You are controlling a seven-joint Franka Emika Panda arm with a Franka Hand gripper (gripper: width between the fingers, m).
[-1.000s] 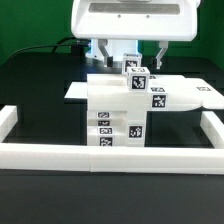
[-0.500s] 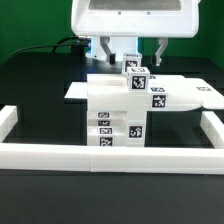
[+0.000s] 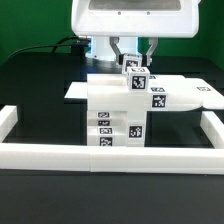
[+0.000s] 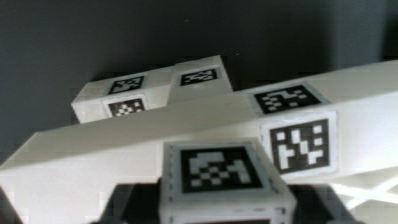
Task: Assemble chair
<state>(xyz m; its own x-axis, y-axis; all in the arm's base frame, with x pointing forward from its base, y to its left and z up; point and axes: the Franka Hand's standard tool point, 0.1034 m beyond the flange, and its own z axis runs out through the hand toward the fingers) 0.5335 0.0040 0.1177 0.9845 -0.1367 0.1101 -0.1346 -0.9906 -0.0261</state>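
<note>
White chair stands part-built on the bench; hand grips a small tagged block above it; next, seat it squarely

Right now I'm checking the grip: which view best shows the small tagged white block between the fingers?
The wrist view: the small tagged white block fills the foreground, its tag readable. The exterior view shows it tiny, beneath the gripper, atop the white chair assembly.

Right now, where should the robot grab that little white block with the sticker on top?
Grab the little white block by its two plain side faces, coming straight down from above. It stands upright atop the chair pile, and the gripper already hangs just over it with jaws either side.
</note>
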